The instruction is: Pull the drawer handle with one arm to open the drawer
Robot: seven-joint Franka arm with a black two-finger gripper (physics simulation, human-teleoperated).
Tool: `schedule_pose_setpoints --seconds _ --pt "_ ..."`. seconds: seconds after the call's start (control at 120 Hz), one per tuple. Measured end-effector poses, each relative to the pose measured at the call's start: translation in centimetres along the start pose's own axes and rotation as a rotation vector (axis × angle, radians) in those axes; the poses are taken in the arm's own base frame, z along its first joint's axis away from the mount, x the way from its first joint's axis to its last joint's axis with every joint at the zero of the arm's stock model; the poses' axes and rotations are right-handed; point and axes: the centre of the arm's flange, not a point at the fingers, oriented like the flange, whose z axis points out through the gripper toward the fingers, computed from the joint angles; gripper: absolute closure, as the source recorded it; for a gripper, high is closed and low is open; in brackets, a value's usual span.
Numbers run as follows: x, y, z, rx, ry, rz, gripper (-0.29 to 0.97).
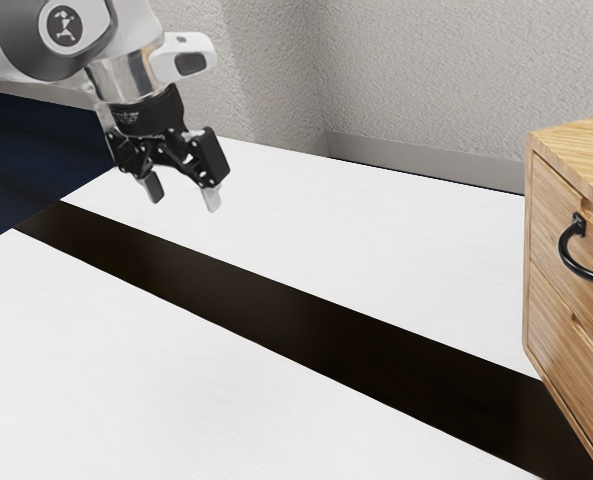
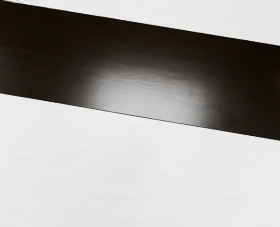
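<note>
While fingers [image 1: 211, 197] hang spread | drawer [image 1: 546, 215] and handle [image 1: 564, 250] cropped at edge

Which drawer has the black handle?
The upper drawer of the wooden cabinet: a curved black handle sticks out of its front, while the lower drawer shows none.

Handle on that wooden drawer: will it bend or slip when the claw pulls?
The handle looks like a thin black metal loop, so probably stiff, not bendy. Its smooth curve might let the claw slide. The wooden drawer box looks chunky, so it probably won't tip.
</note>
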Motion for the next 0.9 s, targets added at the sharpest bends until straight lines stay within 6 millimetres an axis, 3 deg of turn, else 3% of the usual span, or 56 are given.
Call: schedule_pose_setpoints --seconds 0.283,0.317,0.392,0.433,0.475,0.558,0.625,0.767,0.858,0.9 --pt "0.0 2.2 -0.3 -0.007 0.020 0.031 0.00" --pt "-0.3 2.2 -1.2 -0.015 0.035 0.029 0.00" --pt "-1.9 1.9 -7.0 -0.037 0.128 -0.003 0.00" --pt "-2.8 1.8 -9.0 -0.054 0.157 -0.046 0.00" --pt "-2.9 1.8 -9.5 -0.063 0.172 -0.102 0.00" --pt "-1.3 2.5 -8.4 -0.079 0.181 -0.238 0.00" --pt "0.0 5.9 -7.3 -0.104 0.190 -0.292 0.00" --pt "-1.0 18.2 -6.2 -0.190 0.218 -0.277 0.00" --pt "-0.9 20.8 -5.6 -0.230 0.236 -0.343 0.00" --pt "-0.5 21.5 -4.1 -0.234 0.226 -0.378 0.00"
